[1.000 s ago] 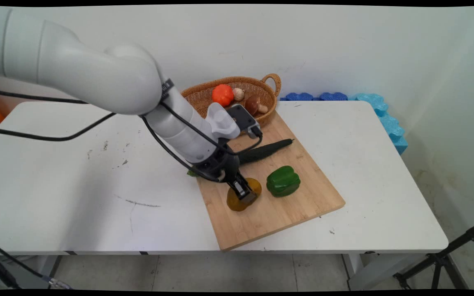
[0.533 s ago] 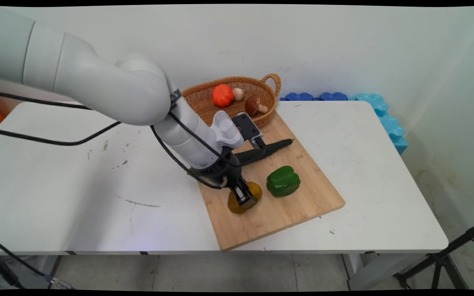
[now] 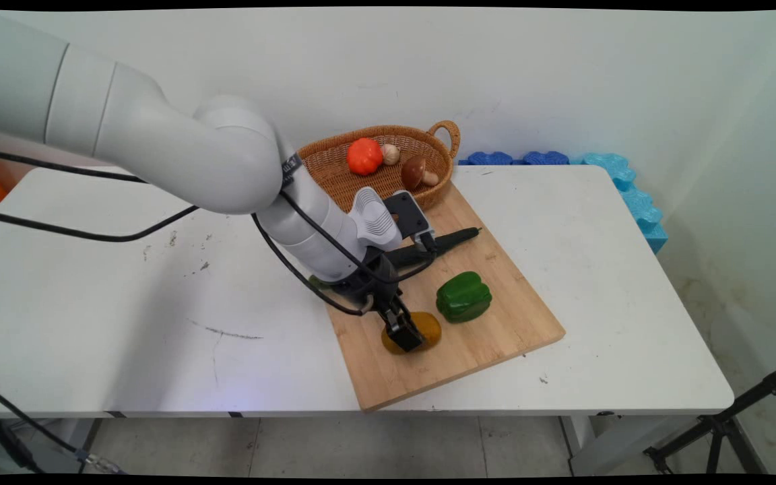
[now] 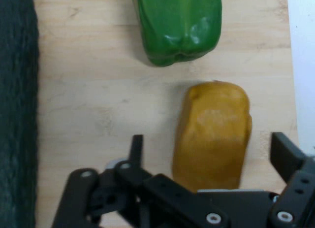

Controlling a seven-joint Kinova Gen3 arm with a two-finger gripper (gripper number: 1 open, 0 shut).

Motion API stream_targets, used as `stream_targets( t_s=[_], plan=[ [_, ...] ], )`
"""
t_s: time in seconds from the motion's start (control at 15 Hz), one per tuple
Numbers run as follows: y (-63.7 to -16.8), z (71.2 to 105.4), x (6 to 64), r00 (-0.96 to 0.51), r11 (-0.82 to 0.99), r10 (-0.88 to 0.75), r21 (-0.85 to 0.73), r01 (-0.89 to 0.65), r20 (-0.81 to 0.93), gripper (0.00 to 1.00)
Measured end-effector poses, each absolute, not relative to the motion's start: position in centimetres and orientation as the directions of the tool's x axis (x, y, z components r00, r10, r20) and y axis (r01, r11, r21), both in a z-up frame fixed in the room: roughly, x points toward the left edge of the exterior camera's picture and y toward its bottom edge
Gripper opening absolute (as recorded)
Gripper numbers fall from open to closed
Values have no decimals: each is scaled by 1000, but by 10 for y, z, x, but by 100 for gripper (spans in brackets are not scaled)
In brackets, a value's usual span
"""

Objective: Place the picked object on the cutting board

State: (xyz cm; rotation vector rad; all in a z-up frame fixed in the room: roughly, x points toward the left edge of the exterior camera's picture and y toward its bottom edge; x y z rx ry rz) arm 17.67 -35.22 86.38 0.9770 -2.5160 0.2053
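Black two-finger gripper (image 4: 209, 161) spread wide astride the yellow-brown oblong potato (image 4: 212, 134), lying on the bamboo cutting board (image 3: 489, 316) just left of the glossy green bell pepper (image 3: 463, 296). Best kept centred, closing evenly on both flanks.

1. My main view looks down from above the near edge of the white table (image 3: 563, 269), facing across the tabletop to the wall behind it. It stands well back, so nearly the whole tabletop shows.
2. My hand view sits on the arm's hand and looks straight down, very close, along the gripper (image 4: 211, 149).
3. Both views share one patch of the wooden cutting board (image 3: 496, 310) (image 4: 83, 105): the yellow-brown potato (image 3: 425, 327) (image 4: 214, 134), the green pepper (image 3: 463, 296) (image 4: 178, 23) just beside it, and the dark cucumber (image 3: 452, 237) (image 4: 17, 110).
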Motion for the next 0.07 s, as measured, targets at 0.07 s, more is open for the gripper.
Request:
stream_targets(
  t_s=[0.07],
  plan=[
    [-352, 865, 176, -660, 744, -603, 16, -668, 447, 100]
  ],
)
